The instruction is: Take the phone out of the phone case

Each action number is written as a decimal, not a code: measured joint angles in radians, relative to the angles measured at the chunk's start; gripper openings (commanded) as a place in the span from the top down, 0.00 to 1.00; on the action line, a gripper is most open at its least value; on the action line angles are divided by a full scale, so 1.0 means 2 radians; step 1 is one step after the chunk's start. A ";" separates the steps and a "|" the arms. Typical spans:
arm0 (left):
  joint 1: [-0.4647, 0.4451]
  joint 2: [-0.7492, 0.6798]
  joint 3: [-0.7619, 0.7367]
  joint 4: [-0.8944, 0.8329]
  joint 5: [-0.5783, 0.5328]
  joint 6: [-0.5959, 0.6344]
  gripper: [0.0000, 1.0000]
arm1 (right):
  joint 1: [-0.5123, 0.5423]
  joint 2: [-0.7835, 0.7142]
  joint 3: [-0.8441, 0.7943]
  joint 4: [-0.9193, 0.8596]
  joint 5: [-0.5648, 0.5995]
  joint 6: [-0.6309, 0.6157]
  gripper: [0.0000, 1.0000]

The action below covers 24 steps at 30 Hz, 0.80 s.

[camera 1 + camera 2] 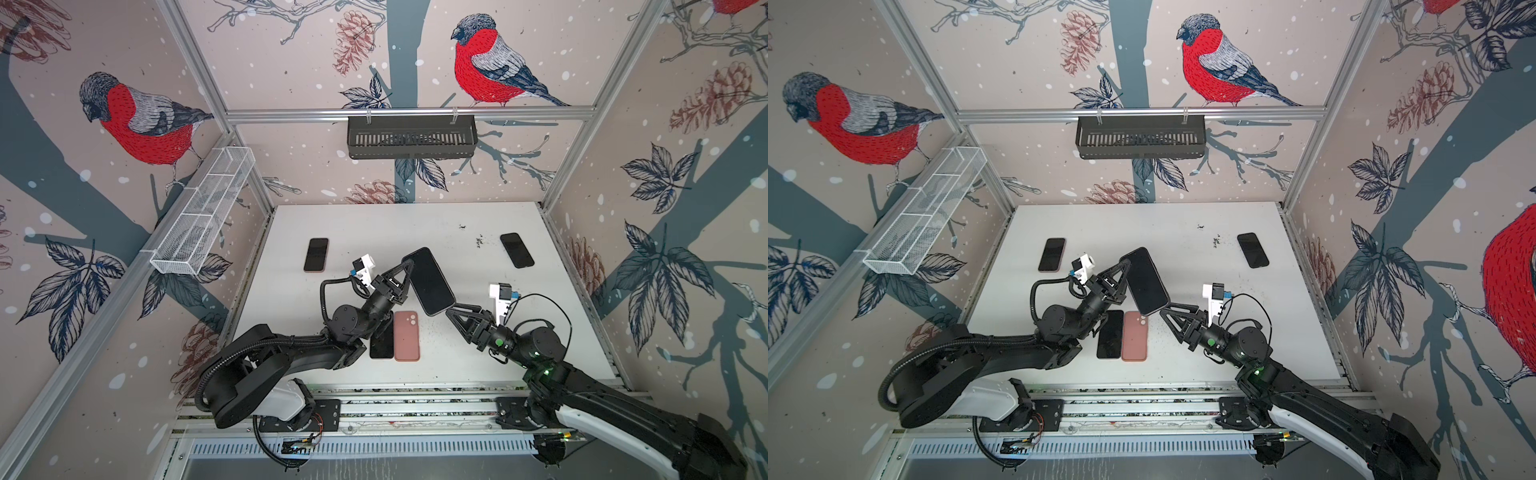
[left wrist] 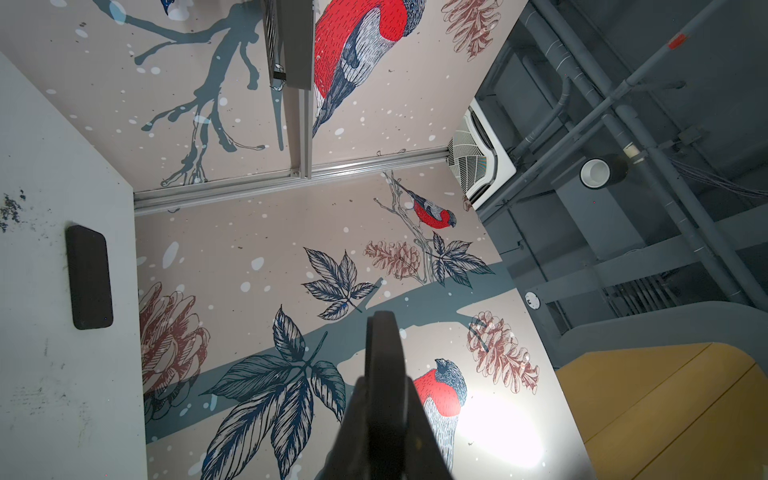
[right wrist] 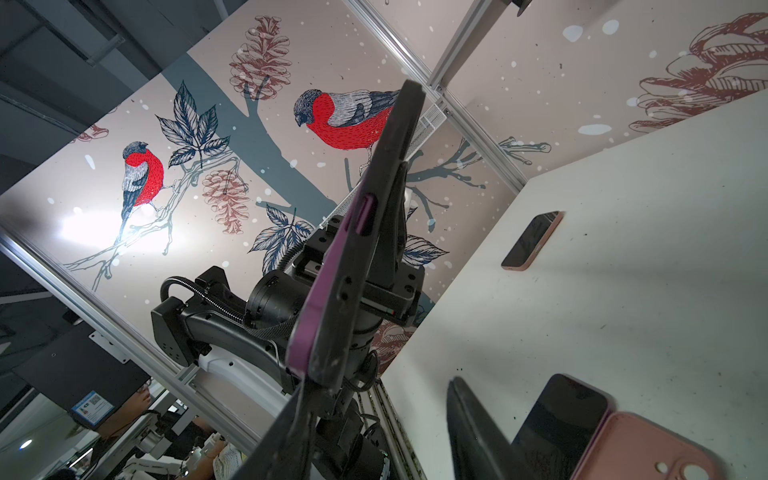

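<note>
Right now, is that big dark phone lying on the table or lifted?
Lifted and tilted: the left pincer holds the purple-cased phone above the white table.

The raised rectangular phone (image 1: 428,282) showed a glossy black screen, and its soft case (image 3: 326,282) was purple along the edge. The empty rounded silicone case (image 1: 406,336) on the matte white bench (image 1: 469,249) was dusty pink. The beige wallpapered walls (image 1: 291,83) carried red-breasted grey birds, brown pine cones and dark blue leaves.
</note>
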 measured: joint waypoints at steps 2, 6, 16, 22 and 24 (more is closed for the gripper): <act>-0.002 0.005 0.003 0.002 -0.003 0.000 1.00 | -0.006 -0.001 -0.002 0.000 -0.004 0.002 0.50; -0.007 0.016 0.010 0.004 -0.009 0.002 1.00 | -0.021 -0.001 -0.004 0.002 -0.009 0.013 0.52; -0.019 0.050 0.013 0.010 0.019 0.003 1.00 | -0.064 0.003 -0.004 -0.002 -0.018 0.031 0.63; -0.019 0.075 0.011 0.019 0.027 -0.003 1.00 | -0.076 -0.003 0.000 -0.013 -0.038 0.055 0.97; -0.018 0.086 0.009 0.028 0.027 -0.007 1.00 | -0.077 -0.006 0.000 -0.018 -0.042 0.061 0.99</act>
